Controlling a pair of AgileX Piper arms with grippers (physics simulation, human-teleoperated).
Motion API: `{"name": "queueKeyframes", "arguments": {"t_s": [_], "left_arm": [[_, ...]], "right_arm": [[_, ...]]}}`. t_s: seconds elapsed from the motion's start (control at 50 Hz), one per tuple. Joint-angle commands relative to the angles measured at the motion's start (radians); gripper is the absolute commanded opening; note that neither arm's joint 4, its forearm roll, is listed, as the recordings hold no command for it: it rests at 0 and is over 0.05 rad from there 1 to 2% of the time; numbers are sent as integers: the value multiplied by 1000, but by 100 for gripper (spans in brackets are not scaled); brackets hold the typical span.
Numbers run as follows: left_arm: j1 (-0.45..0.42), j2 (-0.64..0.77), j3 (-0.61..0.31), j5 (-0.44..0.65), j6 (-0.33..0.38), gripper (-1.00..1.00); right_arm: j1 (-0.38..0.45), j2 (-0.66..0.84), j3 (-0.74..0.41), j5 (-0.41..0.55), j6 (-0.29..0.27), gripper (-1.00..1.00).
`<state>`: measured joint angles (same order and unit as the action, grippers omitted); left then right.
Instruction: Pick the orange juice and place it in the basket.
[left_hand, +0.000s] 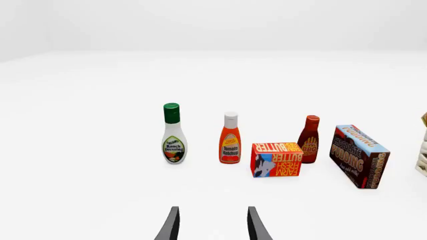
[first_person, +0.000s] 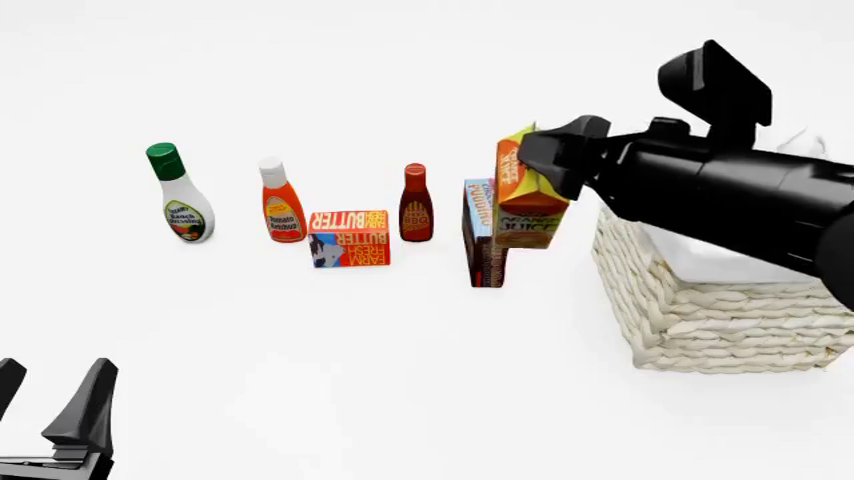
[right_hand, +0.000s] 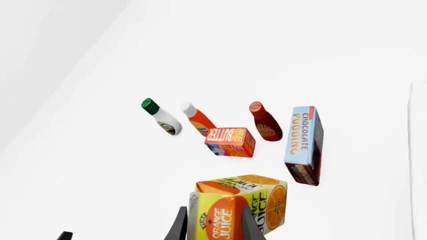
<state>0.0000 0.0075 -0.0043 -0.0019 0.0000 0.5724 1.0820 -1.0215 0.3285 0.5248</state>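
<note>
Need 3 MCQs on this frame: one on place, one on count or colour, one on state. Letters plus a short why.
1. Where is the orange juice?
A. in the basket
B. in the right gripper, in the air beside the basket
C. lying on the table

2. How many bottles stand on the table?
A. two
B. three
C. five

3. What state is the left gripper in?
A. open and holding nothing
B. shut on the butter
C. shut on a bottle

Answers:
1 B: the right gripper clamps the carton left of the basket.
2 B: ranch dressing, ketchup and a dark red bottle.
3 A: the left gripper shows spread fingers with bare table between.
</note>
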Motion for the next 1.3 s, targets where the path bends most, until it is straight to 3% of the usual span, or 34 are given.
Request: {"name": "queueKeyframes", "arguments": {"t_s": [0.02,0.84,1.3], "left_arm": [[0,0,0,0,0,100],[0,0,0,0,0,100],[0,0,0,0,0,100]], "right_arm": [[-34,-26,-53,33,-34,-100],[-243,-119,-196,153,-181,-100],[-394,-100,-145,76,-177,-100]]}}
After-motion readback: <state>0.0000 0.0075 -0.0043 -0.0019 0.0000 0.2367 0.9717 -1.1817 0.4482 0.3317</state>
